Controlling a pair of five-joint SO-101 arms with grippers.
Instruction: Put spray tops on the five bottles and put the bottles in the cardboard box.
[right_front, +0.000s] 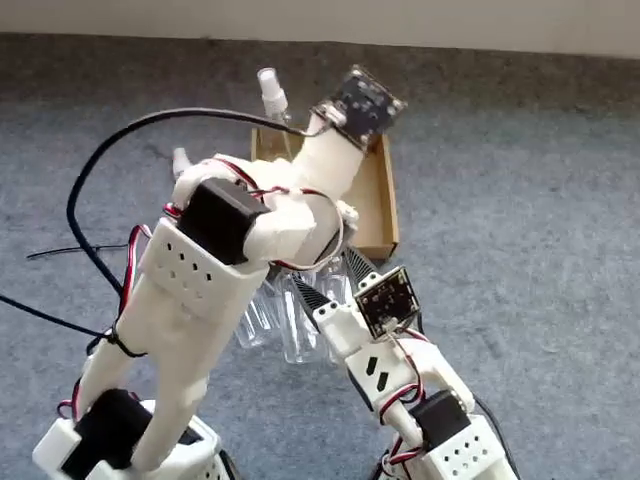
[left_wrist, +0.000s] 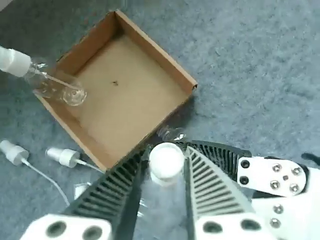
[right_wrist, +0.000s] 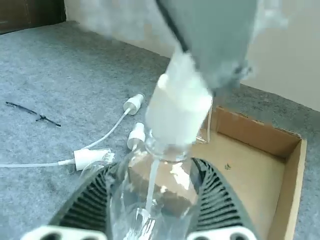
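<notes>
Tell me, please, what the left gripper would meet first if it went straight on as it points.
The left gripper points down at the white spray top between its fingers; right behind it is probably the clear bottle in the right gripper.

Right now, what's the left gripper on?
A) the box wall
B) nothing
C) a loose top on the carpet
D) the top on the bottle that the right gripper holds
D: the left gripper is closed on the white top, which sits on the neck of the clear bottle that the right gripper holds.
</notes>
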